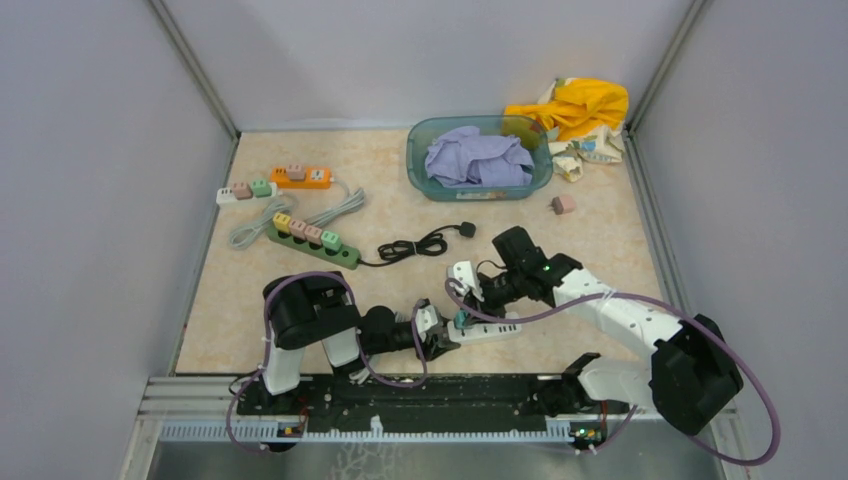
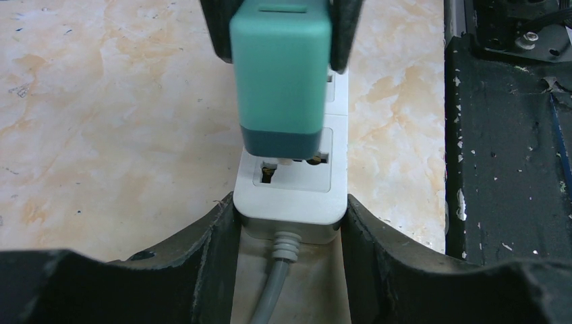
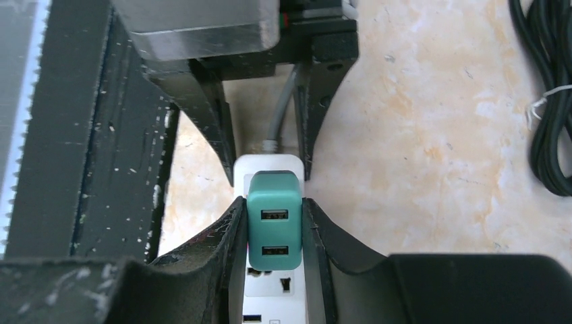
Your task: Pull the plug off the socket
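A teal USB plug [image 2: 280, 74] is held above the end socket of a white power strip [image 2: 291, 189] near the table's front edge. Its metal prongs [image 2: 270, 164] show between its base and the socket face. My left gripper [image 2: 290, 219] is shut on the strip's cable end, one finger on each side. My right gripper [image 3: 274, 223] is shut on the plug [image 3: 274, 219] from above, its fingers pressed to both sides. In the top view the plug [image 1: 462, 320] and strip [image 1: 490, 328] lie to the right of the left gripper [image 1: 443, 338].
A black cable [image 1: 425, 243] lies behind the strip and shows in the right wrist view [image 3: 550, 101]. Green [image 1: 312, 240], orange [image 1: 300, 177] and small white [image 1: 245, 190] strips sit far left. A teal basket [image 1: 415, 165] with cloth, yellow cloth [image 1: 575, 105] and a pink plug [image 1: 563, 204] sit at the back.
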Available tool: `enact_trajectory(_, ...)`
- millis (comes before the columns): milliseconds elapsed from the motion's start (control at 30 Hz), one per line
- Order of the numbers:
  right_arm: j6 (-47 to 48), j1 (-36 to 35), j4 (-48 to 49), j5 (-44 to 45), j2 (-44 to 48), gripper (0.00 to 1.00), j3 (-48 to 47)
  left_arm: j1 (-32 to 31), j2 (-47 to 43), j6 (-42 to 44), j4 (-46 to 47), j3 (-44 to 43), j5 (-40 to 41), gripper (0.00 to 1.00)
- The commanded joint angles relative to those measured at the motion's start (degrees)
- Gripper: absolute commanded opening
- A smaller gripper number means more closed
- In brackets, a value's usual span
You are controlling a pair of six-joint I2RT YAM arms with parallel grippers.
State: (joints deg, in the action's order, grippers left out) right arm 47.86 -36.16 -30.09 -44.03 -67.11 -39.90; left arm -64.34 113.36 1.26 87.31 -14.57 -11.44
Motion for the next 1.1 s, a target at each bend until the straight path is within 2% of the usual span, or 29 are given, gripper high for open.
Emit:
enact_trajectory(0, 0.32, -1.16, 0.05, -6.40, 0.76, 0.00, -2.46, 0.44, 3.53, -2.84, 13.72, 2.29, 0.81, 0.00)
enact_trajectory(167, -5.12, -1.77, 3.47, -0.96, 0.15, 0.00, -3.86, 0.44, 3.24, -3.19, 13.29, 2.43, 0.87, 0.00)
enact_trajectory(400, 0.20, 2.73, -1.63, -0.98, 3.83, 0.00, -4.30, 0.44, 2.92, -3.28, 12.27, 2.31, 0.49, 0.00)
enact_trajectory(600, 3.08, 3.38, -4.85, -4.17, 4.24, 0.00, -4.80, 0.44, 3.06, -3.51, 12.23, 2.08, 0.02, 0.00)
enact_trajectory(733, 1.01, 4.20, -3.67, -2.55, 4.04, 0.00, -5.17, 0.44, 2.69, -3.67, 12.12, 2.31, 0.17, 0.00)
enact_trajectory(1000, -5.94, 10.44, 1.41, 0.50, 5.85, 0.00, -4.49, 0.44, 1.73, -4.09, 9.97, 1.96, 0.32, 0.00)
enact_trajectory(1067, -8.07, 11.88, 3.32, 2.34, 6.13, 0.00, -4.23, 0.46, 1.75, -4.60, 9.82, 1.88, 0.61, 0.04)
